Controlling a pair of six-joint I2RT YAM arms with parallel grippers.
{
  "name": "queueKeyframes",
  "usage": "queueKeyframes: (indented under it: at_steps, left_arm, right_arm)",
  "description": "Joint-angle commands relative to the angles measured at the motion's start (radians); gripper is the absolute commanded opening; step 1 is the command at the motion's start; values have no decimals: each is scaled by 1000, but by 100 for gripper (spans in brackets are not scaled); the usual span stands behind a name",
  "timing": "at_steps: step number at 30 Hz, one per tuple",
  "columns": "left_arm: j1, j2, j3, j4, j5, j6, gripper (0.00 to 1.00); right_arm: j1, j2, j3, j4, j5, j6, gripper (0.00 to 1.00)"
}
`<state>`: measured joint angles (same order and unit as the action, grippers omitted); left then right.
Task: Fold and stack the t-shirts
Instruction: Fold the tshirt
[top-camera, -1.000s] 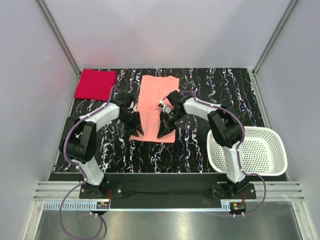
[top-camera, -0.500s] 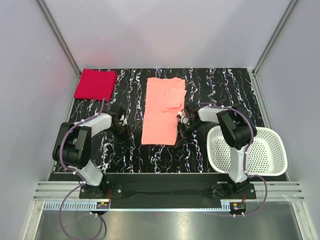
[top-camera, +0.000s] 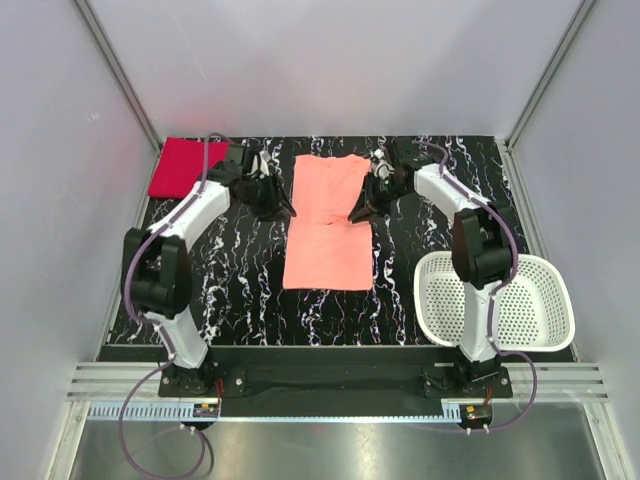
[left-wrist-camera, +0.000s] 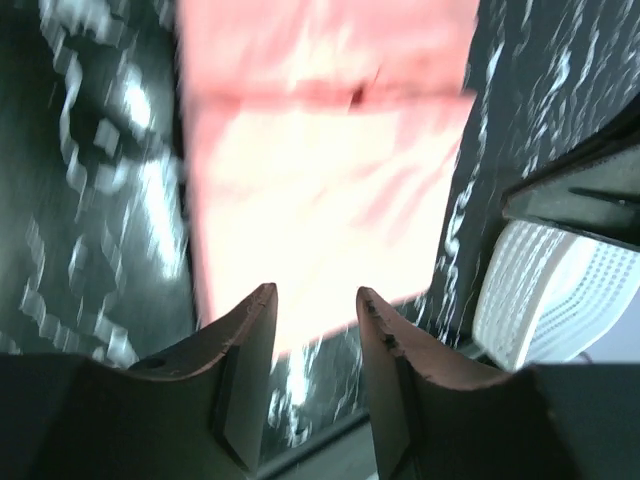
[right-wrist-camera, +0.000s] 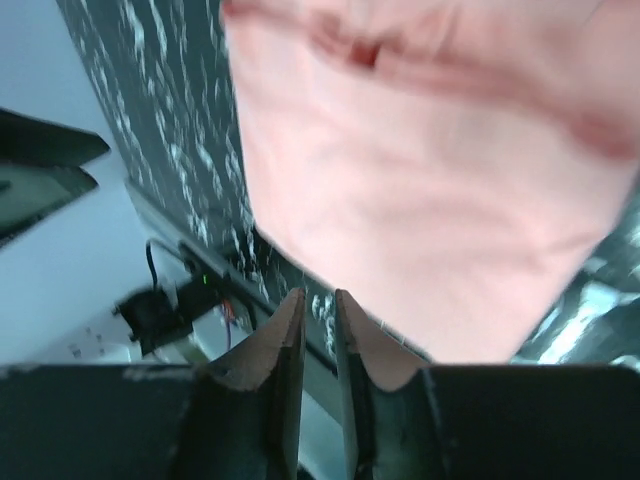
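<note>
**Salmon tee lies in a long strip, a hand at each side**

The salmon t-shirt lies flat in the middle of the black, white-veined surface. It is folded into a narrow strip that runs from near the far edge down toward the centre. A crosswise crease cuts it about halfway along. The red t-shirt sits in the far-left corner as a neat folded rectangle, well apart from the salmon one.

The left hand is just beside the left edge of the strip's far half. From its wrist camera, its fingers stand plainly apart with nothing between them, and the pink cloth lies beyond their tips.

The right hand is at the right edge of the same far half, roughly level with the left. From its wrist camera, its fingers are barely parted, with only a thin slit between them, and they hold nothing. The wrist views are blurred, but neither hand touches the cloth.

A white perforated basket sits against the right edge, toward the near corner.
</note>
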<state>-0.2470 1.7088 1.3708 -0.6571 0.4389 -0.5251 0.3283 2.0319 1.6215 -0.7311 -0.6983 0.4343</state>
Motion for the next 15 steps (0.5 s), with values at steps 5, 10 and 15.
queueKeyframes:
  at_steps: [5,10,15]
  left_arm:
    - [-17,286,146,217,83,-72,43]
    - [-20,388,154,179,15,-92,38]
    - [-20,446,130,60,-90,-75,33]
  right_arm:
    - [-38,223,254,-50,89,75,25]
    - [-38,300,235,24,39,126,25]
    - [-35,314,141,41,40,104,23]
